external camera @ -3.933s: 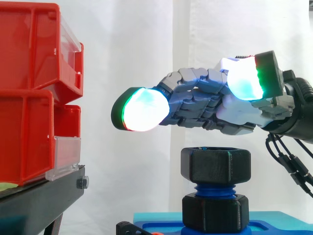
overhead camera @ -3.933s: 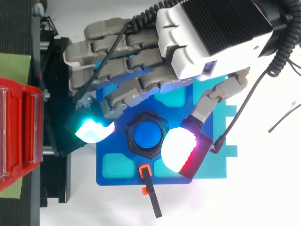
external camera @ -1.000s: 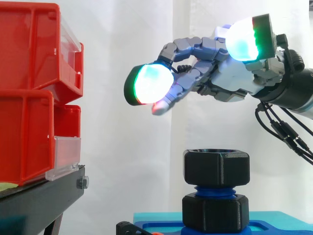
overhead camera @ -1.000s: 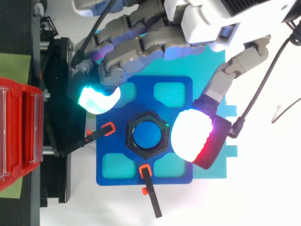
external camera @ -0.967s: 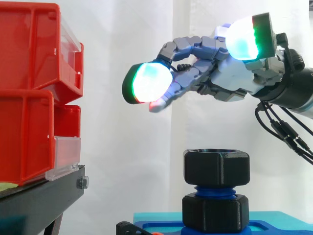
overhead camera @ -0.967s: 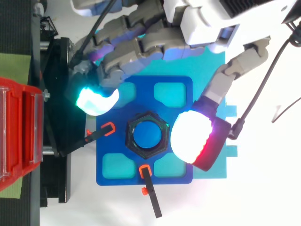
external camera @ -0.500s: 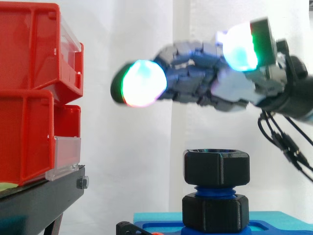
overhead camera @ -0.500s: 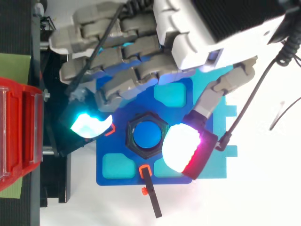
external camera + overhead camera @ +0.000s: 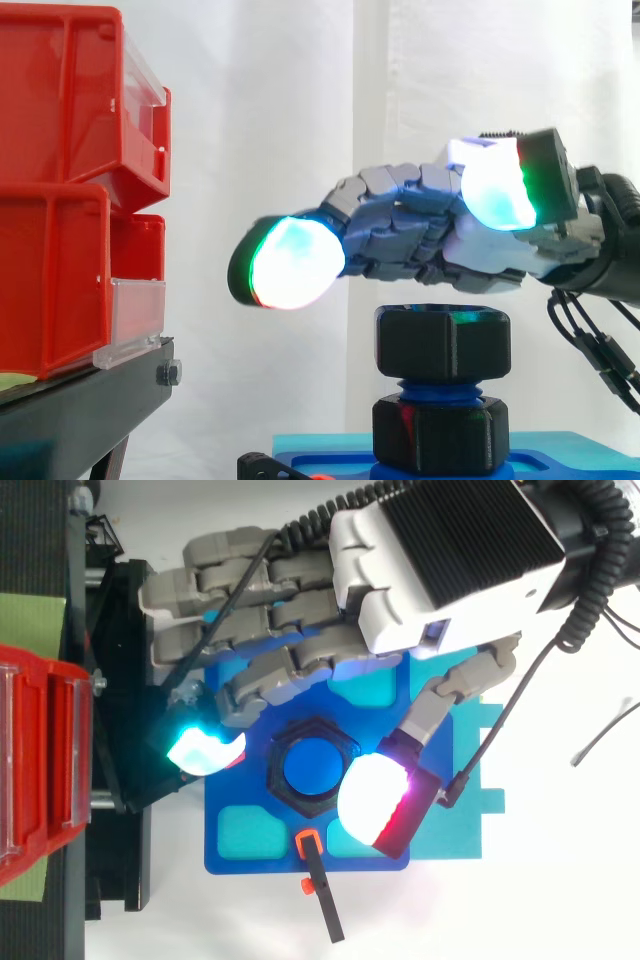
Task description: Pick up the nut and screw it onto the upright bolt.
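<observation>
side view: hand (image 9: 440, 240) hovers just above nut (image 9: 442, 340), fingers (image 9: 385, 225) loosely extended and spread, gripping nothing; nut sits partway down the bolt (image 9: 438, 388) (thread exposed beneath).
top view: pads (image 9: 372, 800) flank nut (image 9: 275, 770).
judged step: screwing down. next: lower, clasp nut, turn.

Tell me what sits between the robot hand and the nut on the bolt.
Nothing. In the side view the robot hand hovers just above the black nut, and only a thin strip of white curtain shows between them.
</observation>
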Tool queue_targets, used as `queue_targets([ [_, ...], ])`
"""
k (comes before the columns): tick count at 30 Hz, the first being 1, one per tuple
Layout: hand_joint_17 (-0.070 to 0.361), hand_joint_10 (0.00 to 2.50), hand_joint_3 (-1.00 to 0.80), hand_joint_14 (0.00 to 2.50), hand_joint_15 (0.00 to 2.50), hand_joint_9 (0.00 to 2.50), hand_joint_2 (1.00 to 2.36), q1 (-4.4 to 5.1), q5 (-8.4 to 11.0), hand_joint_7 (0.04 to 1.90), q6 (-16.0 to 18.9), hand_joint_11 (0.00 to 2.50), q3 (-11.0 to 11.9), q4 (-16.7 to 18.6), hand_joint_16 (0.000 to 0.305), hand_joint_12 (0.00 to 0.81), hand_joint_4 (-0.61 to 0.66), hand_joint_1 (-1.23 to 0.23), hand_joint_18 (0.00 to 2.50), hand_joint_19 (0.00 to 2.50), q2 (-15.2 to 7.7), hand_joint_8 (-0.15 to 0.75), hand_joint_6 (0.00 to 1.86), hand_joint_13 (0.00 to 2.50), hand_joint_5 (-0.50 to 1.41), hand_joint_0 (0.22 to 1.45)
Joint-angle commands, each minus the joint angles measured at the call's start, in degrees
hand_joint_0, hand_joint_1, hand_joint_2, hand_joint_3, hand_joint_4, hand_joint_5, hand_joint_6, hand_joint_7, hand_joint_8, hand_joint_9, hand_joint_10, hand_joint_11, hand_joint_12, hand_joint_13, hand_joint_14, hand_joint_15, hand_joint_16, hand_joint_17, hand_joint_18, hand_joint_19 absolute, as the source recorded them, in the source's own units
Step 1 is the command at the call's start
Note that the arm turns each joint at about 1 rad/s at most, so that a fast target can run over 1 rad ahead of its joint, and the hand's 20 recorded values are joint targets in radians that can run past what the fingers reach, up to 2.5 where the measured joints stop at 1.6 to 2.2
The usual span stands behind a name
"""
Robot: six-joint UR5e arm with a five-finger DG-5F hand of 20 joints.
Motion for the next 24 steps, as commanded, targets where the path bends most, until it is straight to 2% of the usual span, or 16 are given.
queue_targets([
  [1, 0.091, 0.0, -0.5, 0.0, 0.0, 0.2, 1.0, 0.23, 0.11, 0.53, 0.12, 0.0, -0.56, 0.09, 0.04, 0.31, 0.12, -0.19, 0.0, 0.0, 0.0, 0.186, 0.5, 0.0, -0.24, 0.45],
  [14, 0.09, 0.0, -0.5, 0.0, 0.0, 0.24, 1.0, 0.58, 0.02, 0.67, 0.38, 0.0, -0.56, 0.26, 0.04, 0.31, 0.16, -0.19, 0.0, 0.0, 0.0, 0.211, 0.5, 0.0, -0.2, 0.45],
  [24, 0.087, 0.0, -0.5, 0.0, 0.0, 0.23, 1.0, 0.76, 0.02, 0.71, 0.38, 0.0, -0.56, 0.35, 0.039, 0.309, 0.17, -0.19, 0.0, 0.0, 0.0, 0.216, 0.5, 0.01, -0.19, 0.46],
])
